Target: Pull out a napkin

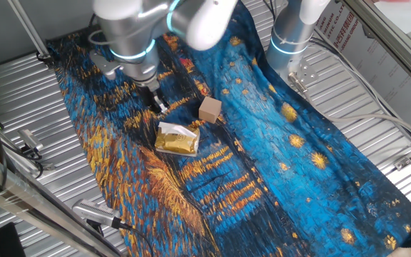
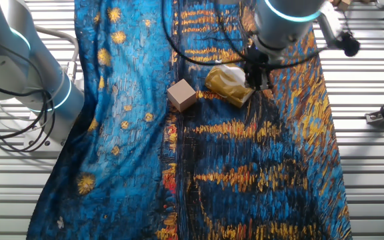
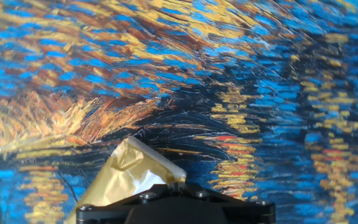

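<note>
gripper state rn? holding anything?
Gripper: shut; nothing seen in it. It hangs beside the gold packet.

Tan cube [image 1: 210, 109] near gold packet [image 1: 176, 138]; cloth [image 1: 277, 164] beyond looks open.

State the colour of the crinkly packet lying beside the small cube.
Shiny gold-yellow with a white top, on the packet; clearest in the hand view.
</note>
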Motion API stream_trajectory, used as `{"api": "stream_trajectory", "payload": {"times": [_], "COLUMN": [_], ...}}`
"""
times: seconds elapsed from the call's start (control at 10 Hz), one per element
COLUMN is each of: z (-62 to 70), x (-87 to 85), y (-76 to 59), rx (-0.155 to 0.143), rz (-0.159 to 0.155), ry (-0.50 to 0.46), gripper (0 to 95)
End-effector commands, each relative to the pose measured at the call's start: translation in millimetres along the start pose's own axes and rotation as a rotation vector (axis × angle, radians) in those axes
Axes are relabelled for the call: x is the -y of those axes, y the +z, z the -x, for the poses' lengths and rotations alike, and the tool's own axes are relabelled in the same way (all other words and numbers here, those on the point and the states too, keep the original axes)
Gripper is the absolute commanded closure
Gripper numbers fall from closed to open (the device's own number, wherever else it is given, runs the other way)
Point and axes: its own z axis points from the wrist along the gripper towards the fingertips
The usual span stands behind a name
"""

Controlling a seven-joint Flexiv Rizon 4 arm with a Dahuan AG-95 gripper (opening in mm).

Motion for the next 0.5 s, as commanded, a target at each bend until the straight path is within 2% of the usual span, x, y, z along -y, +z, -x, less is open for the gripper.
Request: {"api": "stream_trajectory", "payload": {"times": [0.1, 0.5], "z": [-0.6, -0.6], "x": [-0.9, -0.9], "y": [-0.1, -0.1], "rx": [-0.006, -0.009], "rz": [0.079, 0.069], "ry": [-0.046, -0.057], "gripper": [95.0, 95.0]}}
